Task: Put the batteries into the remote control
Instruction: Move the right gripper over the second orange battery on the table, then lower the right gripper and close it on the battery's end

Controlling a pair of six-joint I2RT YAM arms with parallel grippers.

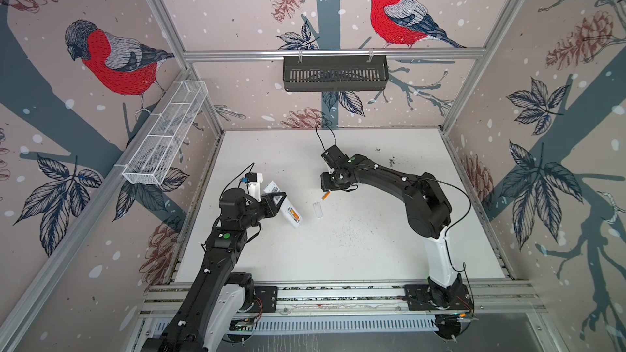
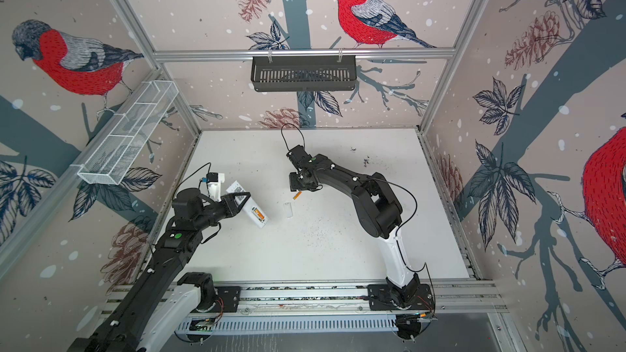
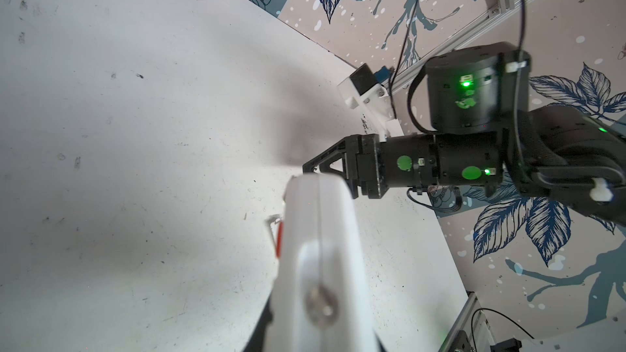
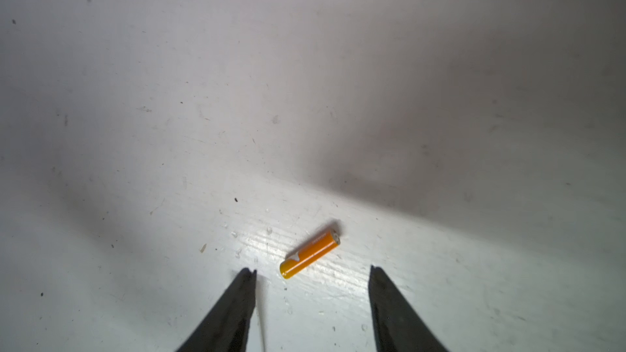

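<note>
Remote control (image 1: 286, 211), slim and white, left of centre in both top views, back side up and lying at a slant. The upper end bears a dark printed label and the lower end points toward mid-frame. Whether the lower end touches the table (image 1: 372, 248) cannot be told. Left claw (image 1: 275, 202), black, closed across the remote control's width near the labelled end and holding it. Seated battery (image 1: 294, 214), orange, lying lengthwise in the open recess of the remote control's back. Loose battery (image 4: 310, 253), an orange cylinder with a pale metallic tip, flat on the table near the centre in both top views, right of the remote control and apart from it. In the right wrist view it lies at a slant, lower middle of the frame. Right claw (image 4: 311, 269), open and holding nothing, its two dark fingers (image 4: 237, 306) spread either side of the loose battery without touching it. In the top views its fingertips are hidden. Pale rectangular plate (image 1: 317, 210), small, flat on the table between the remote control and the loose battery, touching neither. Dark specks (image 1: 349, 231), scattered on the table to the lower right of the plate. Black slotted basket (image 1: 335, 72), on the back rail, upper centre. White wire basket (image 1: 166, 137), on the side rail, upper left.
</note>
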